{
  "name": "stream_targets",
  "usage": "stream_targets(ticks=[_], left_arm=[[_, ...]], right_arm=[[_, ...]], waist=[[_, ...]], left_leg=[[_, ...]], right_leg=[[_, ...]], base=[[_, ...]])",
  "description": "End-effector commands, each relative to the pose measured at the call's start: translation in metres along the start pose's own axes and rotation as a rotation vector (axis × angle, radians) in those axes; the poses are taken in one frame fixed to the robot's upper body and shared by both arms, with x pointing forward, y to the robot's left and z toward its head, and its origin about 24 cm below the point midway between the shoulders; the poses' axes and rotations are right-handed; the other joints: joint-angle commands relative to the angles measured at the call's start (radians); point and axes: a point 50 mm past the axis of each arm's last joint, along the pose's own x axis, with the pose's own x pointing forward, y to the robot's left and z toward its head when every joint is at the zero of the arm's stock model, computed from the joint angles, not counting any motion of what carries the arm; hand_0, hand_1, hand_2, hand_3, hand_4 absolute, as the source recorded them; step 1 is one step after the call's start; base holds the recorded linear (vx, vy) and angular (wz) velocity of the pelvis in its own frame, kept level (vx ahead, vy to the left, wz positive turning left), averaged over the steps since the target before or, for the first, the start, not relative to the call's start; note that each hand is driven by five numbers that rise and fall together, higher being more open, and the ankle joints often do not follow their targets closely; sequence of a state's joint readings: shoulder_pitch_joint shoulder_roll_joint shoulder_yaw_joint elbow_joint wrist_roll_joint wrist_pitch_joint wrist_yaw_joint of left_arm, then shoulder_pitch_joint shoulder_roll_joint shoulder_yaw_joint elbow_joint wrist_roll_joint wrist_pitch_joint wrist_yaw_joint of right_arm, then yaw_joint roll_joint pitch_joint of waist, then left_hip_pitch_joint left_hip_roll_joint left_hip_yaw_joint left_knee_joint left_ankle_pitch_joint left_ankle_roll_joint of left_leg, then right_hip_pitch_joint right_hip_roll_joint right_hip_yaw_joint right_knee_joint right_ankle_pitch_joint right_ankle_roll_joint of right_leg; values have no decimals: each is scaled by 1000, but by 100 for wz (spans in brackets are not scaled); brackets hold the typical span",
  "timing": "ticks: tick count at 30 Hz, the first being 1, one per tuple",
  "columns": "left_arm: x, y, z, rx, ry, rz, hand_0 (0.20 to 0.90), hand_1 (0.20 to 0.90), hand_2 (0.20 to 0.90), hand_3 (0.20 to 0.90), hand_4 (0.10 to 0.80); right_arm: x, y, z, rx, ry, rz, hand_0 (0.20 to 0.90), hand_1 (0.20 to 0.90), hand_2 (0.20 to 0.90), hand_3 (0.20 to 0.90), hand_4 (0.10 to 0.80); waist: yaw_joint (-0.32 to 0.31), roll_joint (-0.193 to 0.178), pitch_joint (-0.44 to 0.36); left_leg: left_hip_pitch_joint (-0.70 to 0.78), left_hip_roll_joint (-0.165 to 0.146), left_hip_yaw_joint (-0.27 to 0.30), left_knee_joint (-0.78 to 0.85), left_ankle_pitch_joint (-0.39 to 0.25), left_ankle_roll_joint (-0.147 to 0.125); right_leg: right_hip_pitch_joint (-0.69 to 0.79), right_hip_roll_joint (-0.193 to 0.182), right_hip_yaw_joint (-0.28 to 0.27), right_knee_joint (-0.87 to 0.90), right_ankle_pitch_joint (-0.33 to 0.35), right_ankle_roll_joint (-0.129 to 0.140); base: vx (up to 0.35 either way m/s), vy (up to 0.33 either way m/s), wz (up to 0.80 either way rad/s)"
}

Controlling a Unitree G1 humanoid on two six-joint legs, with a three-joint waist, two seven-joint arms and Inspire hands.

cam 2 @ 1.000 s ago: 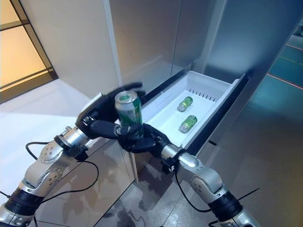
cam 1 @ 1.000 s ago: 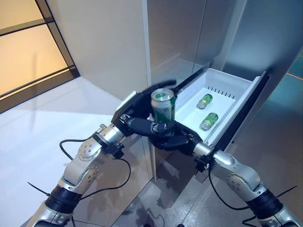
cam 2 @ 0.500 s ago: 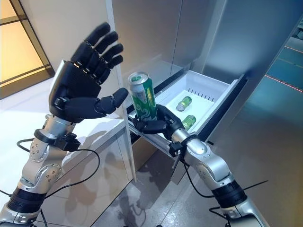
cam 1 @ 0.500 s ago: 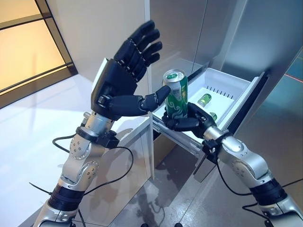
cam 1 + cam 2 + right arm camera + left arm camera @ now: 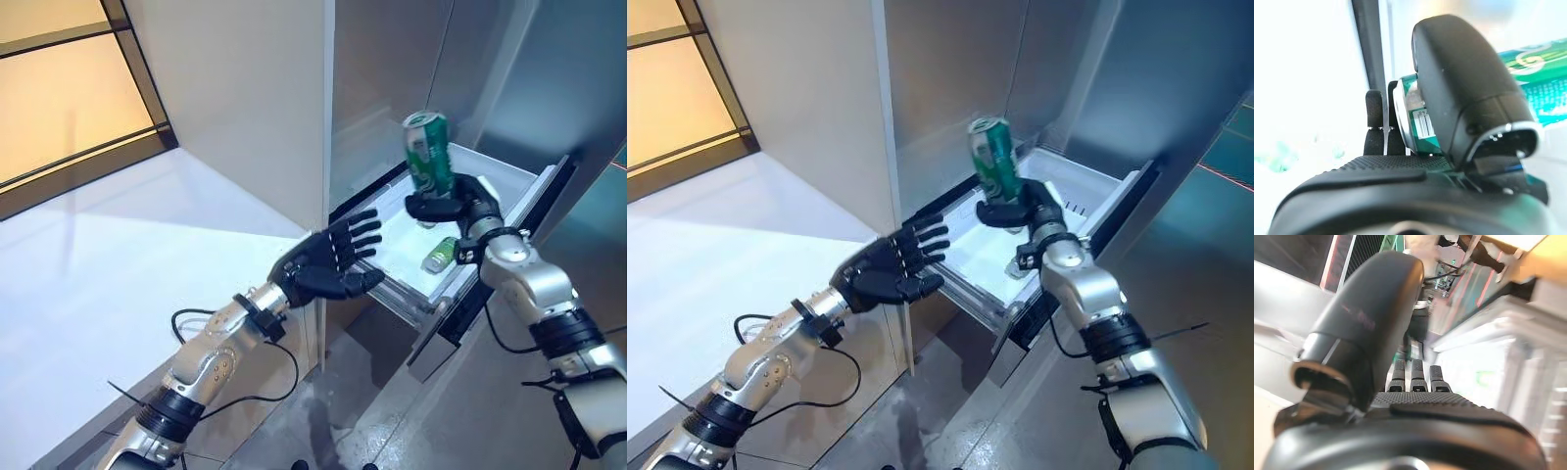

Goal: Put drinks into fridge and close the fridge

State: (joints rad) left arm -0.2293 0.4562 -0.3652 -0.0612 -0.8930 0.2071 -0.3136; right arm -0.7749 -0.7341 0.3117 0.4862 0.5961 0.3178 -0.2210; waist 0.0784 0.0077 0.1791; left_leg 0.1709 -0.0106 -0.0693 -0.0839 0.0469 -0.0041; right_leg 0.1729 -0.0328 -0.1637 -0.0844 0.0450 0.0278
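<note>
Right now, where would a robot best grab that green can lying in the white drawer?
Likely from above, fingers across the middle of the lying green drink can, since its rounded sides face up in the white fridge drawer and nothing covers it.

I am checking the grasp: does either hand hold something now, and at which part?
The right hand holds a green can upright by its lower part, above the open fridge drawer. The left hand is open and holds nothing.

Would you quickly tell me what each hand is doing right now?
Left hand: open, fingers straight, holding nothing, beside the fridge drawer.
Right hand: shut on the green can, upright above the drawer.
</note>
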Motion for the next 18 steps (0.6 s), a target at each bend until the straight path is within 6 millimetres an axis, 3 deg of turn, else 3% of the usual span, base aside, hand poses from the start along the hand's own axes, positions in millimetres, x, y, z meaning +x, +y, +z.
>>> stream_targets(ticks=[1, 10, 18], left_arm=[[4, -27, 2, -63, -36, -209, 900, 900, 900, 900, 800], [-15, -33, -64, -155, 287, -258, 900, 900, 900, 900, 800], [-38, 26, -116, 54, 490, 86, 900, 900, 900, 900, 800]], right_arm=[[-7, -45, 136, 31, -468, -136, 300, 300, 300, 200, 100], [14, -65, 107, -97, -286, -216, 300, 300, 300, 200, 100], [21, -69, 95, -163, -165, -206, 300, 300, 300, 200, 100]], waist=[[41, -57, -95], [78, -41, -35], [90, -32, 88]], left_leg=[[7, -49, 14, 18, -59, 22], [-30, -52, -13, 38, -53, 24], [-159, -50, -25, 64, -29, 30]], right_leg=[[11, 1, -3, 66, -56, 12], [-15, -5, -19, 83, -55, 12], [-141, -2, -4, 111, -36, 8]], base=[[63, 8, 14], [30, 0, 19], [-164, -48, 10]])
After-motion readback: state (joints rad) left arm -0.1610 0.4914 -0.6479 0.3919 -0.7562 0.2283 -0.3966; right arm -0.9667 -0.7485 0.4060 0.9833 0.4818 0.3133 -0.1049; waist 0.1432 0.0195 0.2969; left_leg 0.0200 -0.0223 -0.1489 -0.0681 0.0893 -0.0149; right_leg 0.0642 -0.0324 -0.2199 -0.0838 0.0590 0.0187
